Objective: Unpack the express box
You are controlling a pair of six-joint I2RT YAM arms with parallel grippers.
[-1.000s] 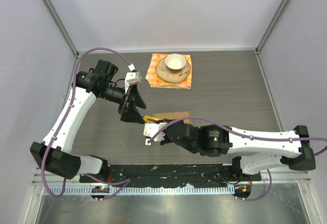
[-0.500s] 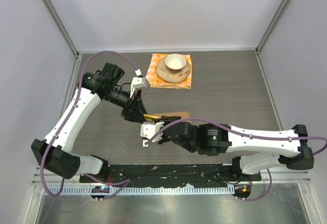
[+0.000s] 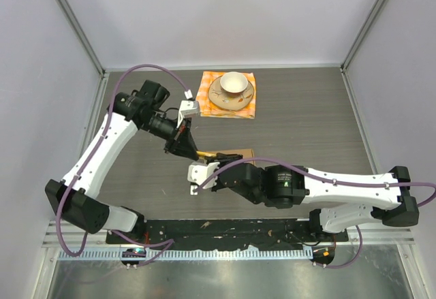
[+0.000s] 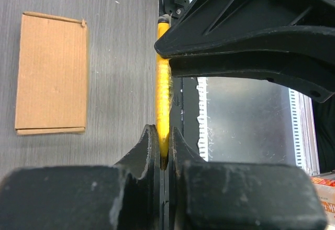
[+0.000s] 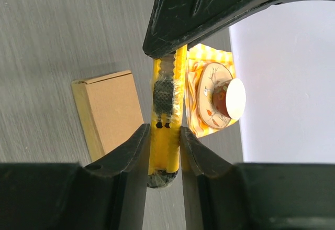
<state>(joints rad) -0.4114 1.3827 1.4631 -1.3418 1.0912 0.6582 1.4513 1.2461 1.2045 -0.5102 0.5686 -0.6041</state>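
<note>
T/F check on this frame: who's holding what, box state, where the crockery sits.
1. Both the left gripper and the right gripper are clamped on the yellow cutter. True.
2. The right gripper holds the express box. False: the box lies flat on the table, with neither gripper touching it.
3. The cup stands on the saucer, which sits on the orange checkered cloth. True.
4. The box flaps stand open. False: in both wrist views it looks closed.
5. The cloth lies beside the arm bases. False: it is at the far edge.
</note>
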